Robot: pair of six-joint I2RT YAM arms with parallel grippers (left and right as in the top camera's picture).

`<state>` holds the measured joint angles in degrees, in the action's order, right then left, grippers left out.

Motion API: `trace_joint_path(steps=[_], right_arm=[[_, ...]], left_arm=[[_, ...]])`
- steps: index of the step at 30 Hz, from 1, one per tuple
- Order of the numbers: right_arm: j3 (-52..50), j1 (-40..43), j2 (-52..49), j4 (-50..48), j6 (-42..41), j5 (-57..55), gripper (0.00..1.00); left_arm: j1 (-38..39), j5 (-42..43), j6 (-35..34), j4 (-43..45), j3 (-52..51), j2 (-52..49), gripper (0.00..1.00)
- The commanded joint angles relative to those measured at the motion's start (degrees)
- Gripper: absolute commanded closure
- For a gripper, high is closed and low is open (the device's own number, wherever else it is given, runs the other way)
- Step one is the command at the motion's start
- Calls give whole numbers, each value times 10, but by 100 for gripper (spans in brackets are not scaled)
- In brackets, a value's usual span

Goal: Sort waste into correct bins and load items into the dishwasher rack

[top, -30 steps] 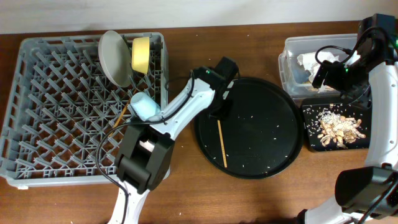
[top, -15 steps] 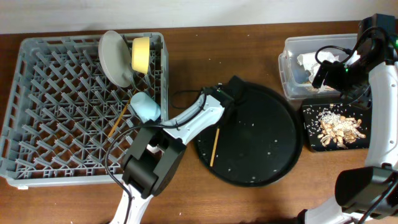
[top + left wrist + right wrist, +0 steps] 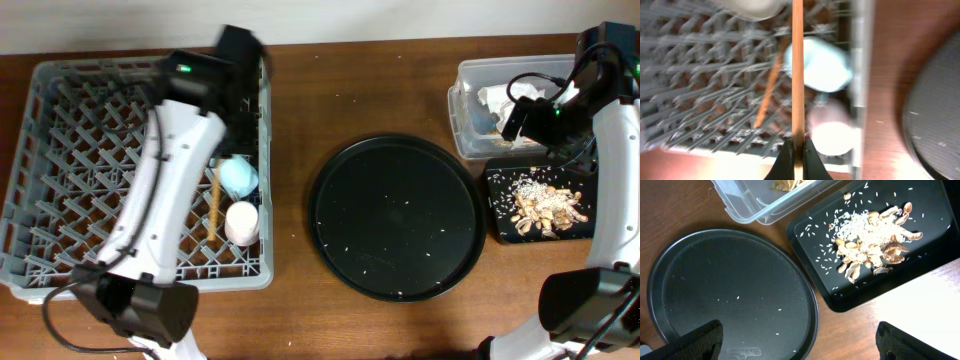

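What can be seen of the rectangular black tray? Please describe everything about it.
The black tray is shallow and rectangular with rounded corners and a low raised rim, and it looks like matte plastic. It lies flat on the wooden table, right beside the clear tub and close to the round tray. It holds a heap of white rice and brownish chunks, with loose grains scattered around.

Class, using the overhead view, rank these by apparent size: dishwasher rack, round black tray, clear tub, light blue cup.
Largest to smallest:
1. dishwasher rack
2. round black tray
3. clear tub
4. light blue cup
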<state>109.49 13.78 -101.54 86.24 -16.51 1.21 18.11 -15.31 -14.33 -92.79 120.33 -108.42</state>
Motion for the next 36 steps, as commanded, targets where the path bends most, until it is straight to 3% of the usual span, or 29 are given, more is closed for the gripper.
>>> trace_joint_path(steps=[1,4,6,8,10,11,15,16,17,19,24,29,30,31,36], right_arm=[[0,-3,-2,0,-2,12,2],[0,-3,-2,0,-2,12,2],[0,-3,-2,0,-2,12,2],[0,-3,-2,0,3,12,2],[0,-3,-2,0,9,12,2],[0,-3,-2,0,9,12,2],[0,-3,-2,0,9,14,2],[0,-3,-2,3,9,19,2],[0,-3,-2,4,9,26,1],[0,-3,-2,4,12,49,1],[0,-46,15,19,56,54,16],[0,-130,109,50,60,26,23],[0,-142,149,66,60,26,23],[0,-145,191,89,60,26,1],[0,-145,370,111,60,27,2]], left_arm=[[-75,-27,8,19,-23,11,99],[-113,-25,17,114,-102,9,99],[-116,-26,66,184,-170,9,51],[-117,-27,76,210,-190,8,39],[-120,-28,76,222,-193,6,19],[-120,-27,76,224,-193,6,16],[-119,23,76,221,-181,14,15],[-114,83,81,221,-168,29,14],[-101,186,110,235,-159,50,8],[-71,246,116,246,-159,58,3],[3,245,116,277,-159,54,1],[14,245,116,291,-159,54,1],[14,245,116,291,-159,54,1],[14,245,116,291,-159,54,1],[14,245,116,291,-159,54,1]])
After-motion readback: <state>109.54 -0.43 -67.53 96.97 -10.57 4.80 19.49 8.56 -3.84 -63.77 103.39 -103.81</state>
